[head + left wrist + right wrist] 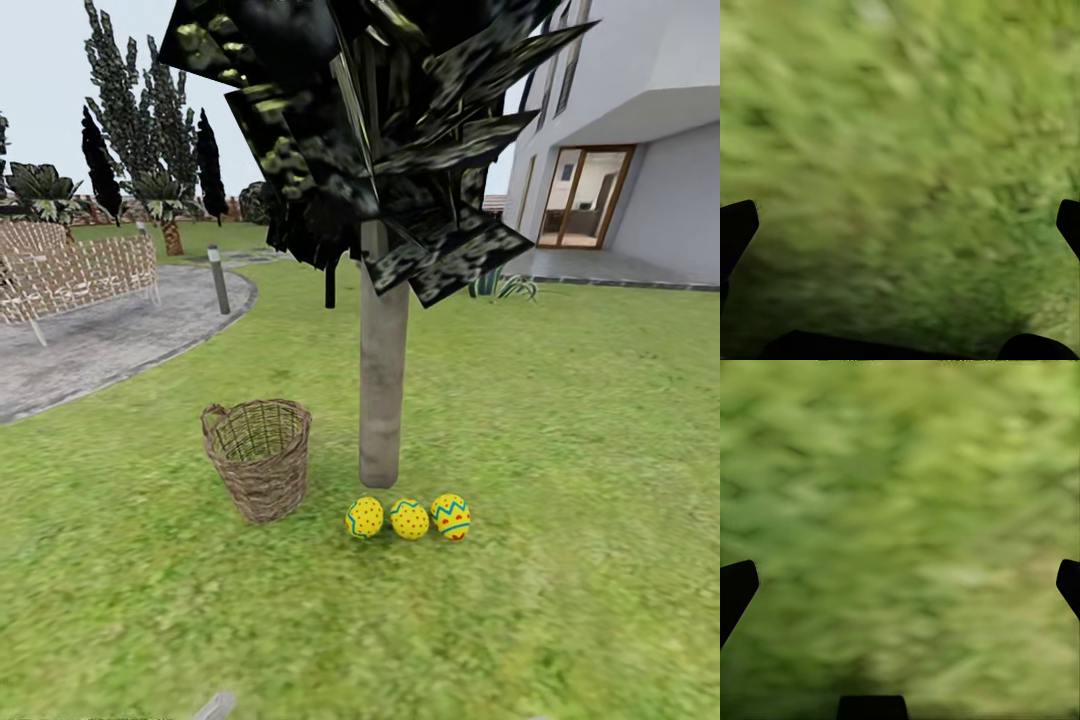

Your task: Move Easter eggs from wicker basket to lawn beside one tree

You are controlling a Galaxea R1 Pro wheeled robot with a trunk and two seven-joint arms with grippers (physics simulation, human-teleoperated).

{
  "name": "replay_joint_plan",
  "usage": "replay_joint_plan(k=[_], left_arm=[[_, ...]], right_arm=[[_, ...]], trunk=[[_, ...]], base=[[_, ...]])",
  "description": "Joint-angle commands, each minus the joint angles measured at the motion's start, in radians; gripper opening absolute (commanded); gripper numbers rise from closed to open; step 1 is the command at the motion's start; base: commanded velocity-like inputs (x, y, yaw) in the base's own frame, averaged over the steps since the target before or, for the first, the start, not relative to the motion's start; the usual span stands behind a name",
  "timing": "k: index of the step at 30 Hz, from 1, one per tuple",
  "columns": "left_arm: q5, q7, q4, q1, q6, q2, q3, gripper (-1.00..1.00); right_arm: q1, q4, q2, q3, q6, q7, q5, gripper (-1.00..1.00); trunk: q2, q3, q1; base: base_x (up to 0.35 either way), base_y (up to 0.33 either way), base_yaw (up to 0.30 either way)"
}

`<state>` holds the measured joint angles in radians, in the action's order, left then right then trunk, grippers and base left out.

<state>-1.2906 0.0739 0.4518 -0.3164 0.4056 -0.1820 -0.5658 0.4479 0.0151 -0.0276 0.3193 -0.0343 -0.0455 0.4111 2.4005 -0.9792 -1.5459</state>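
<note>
Three yellow Easter eggs lie in a row on the lawn [560, 420] at the foot of the tree [384, 390]: one egg [364, 518] on the left, one egg [409, 519] in the middle, one egg [451, 516] on the right. The wicker basket [258, 458] stands upright just left of the trunk, and what shows of its inside holds nothing. My left gripper [900, 225] is open over blurred grass, its dark fingertips [736, 229] far apart. My right gripper [900, 585] is open too, with only grass between its fingertips [736, 585].
A grey paved patio [100, 340] with a woven bench [70, 272] and a short bollard [218, 278] lies at the back left. The white house [620, 140] with a glass door stands at the back right. Dark trees line the far edge.
</note>
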Motion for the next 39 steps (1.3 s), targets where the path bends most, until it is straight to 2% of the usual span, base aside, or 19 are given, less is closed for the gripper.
replay_joint_plan(k=[1, 4, 6, 12, 15, 19, 22, 26, 32, 36, 38, 39], left_arm=[[-0.01, 0.008, 0.002, 0.001, 0.001, -0.001, -0.006, 1.0], [-0.01, 0.006, -0.021, 0.002, 0.0, 0.001, -0.006, 1.0], [-0.009, 0.005, -0.052, 0.003, -0.001, 0.015, -0.006, 1.0], [-0.009, 0.004, -0.076, 0.003, -0.001, 0.025, -0.007, 1.0], [-0.009, 0.004, -0.099, 0.003, -0.003, 0.039, -0.012, 1.0], [-0.01, 0.003, -0.121, 0.006, -0.031, 0.046, -0.062, 1.0], [-0.01, 0.003, -0.13, 0.01, -0.045, 0.055, -0.072, 1.0], [-0.007, 0.003, -0.192, 0.012, -0.101, 0.093, -0.09, 1.0], [-0.008, 0.004, -0.213, 0.013, -0.173, 0.104, -0.155, 1.0], [-0.009, 0.007, -0.243, 0.013, -0.186, 0.109, -0.164, 1.0], [-0.008, 0.007, -0.271, 0.013, -0.213, 0.122, -0.165, 1.0], [-0.008, 0.008, -0.288, 0.013, -0.243, 0.136, -0.166, 1.0]], right_arm=[[0.001, 0.002, 0.0, 0.007, -0.001, -0.004, 0.011, 1.0], [-0.004, 0.002, -0.001, 0.007, -0.001, -0.004, 0.01, 1.0], [-0.015, 0.002, -0.001, 0.007, 0.0, -0.004, 0.01, 1.0], [-0.021, 0.002, 0.0, 0.007, 0.001, -0.004, 0.01, 1.0], [-0.025, 0.002, 0.0, 0.007, 0.002, -0.004, 0.009, 1.0], [-0.053, 0.002, 0.0, 0.007, 0.003, -0.004, 0.011, 1.0], [-0.056, 0.002, 0.0, 0.007, 0.006, -0.004, 0.009, 1.0], [-0.071, 0.002, 0.0, 0.007, 0.079, -0.005, 0.005, 1.0], [-0.084, 0.002, 0.001, 0.007, 0.115, -0.005, 0.006, 1.0], [-0.087, 0.002, 0.001, 0.007, 0.118, -0.005, 0.009, 1.0], [-0.087, 0.002, 0.002, 0.007, 0.118, -0.005, 0.01, 1.0], [-0.087, 0.002, 0.002, 0.007, 0.119, -0.005, 0.01, 1.0]], trunk=[[-0.007, 0.001, 0.004], [-0.028, 0.005, 0.016], [-0.042, 0.008, 0.023], [-0.084, 0.017, 0.046], [-0.105, 0.022, 0.058], [-0.133, 0.028, 0.073], [-0.154, 0.033, 0.085], [-0.182, 0.039, 0.1], [-0.224, 0.048, 0.123], [-0.252, 0.054, 0.138], [-0.266, 0.057, 0.146], [-0.273, 0.059, 0.15]], base=[[0.0, 0.0, 0.082], [0.0, 0.0, 0.084], [0.0, 0.0, 0.085], [0.0, 0.0, 0.085], [0.0, 0.0, 0.085], [0.0, 0.0, 0.085], [0.0, 0.0, 0.085], [0.0, 0.0, 0.085], [0.0, 0.0, 0.085], [0.0, 0.0, 0.086], [0.0, 0.0, 0.091], [0.0, 0.0, 0.093]])
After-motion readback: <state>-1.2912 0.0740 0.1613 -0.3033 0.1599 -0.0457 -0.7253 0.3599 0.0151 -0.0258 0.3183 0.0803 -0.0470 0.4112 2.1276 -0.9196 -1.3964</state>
